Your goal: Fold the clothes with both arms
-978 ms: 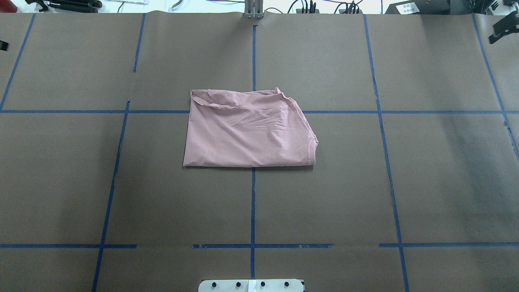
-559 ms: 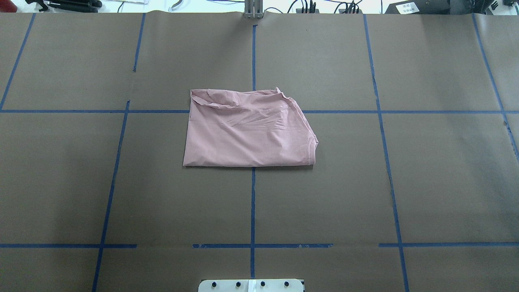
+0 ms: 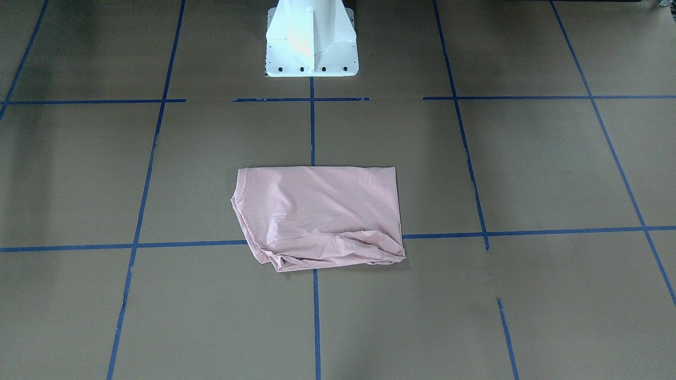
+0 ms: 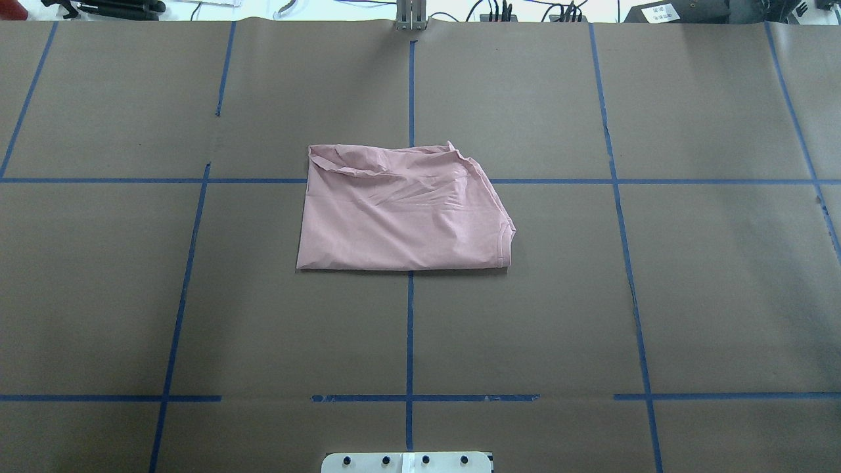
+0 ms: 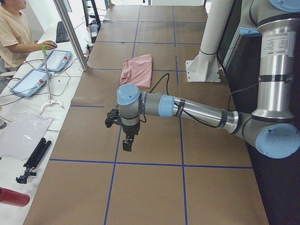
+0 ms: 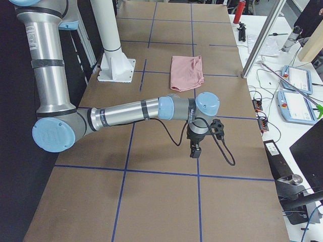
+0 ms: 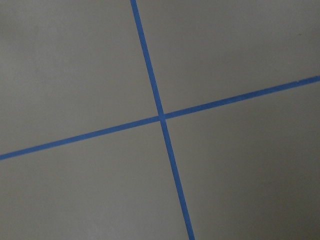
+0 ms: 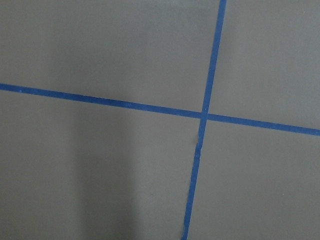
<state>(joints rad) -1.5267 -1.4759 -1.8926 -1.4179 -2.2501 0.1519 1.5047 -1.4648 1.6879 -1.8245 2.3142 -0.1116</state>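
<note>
A: Where is the shirt (image 4: pixel 401 213)?
B: Flat on the table (image 4: pixel 690 295), at its middle, folded to a rough oblong. It covers a crossing of the blue tape lines (image 4: pixel 409 328). The edge nearest the robot is straight. The far edge is bunched and creased.

A: And the left gripper (image 5: pixel 127 146)?
B: It hangs from the left arm (image 5: pixel 197 111), pointing down above the table toward the robot's left end, close to a tape line. The shirt lies well apart from it, further along the table toward the middle, near the white base (image 5: pixel 202 70).

A: Spread or pressed together?
B: Spread. It shows only in the side view, small and dark. Its wrist camera sees brown table and a tape crossing.

A: The right gripper (image 6: pixel 194 154)?
B: Much the same. It points down from the right arm (image 6: pixel 126 113) above the table toward the robot's right end. The shirt lies well apart from it, toward the middle. This gripper is spread too. Its camera also sees a tape crossing on the table.

A: Does either touch the shirt?
B: Neither gripper touches it.
</note>
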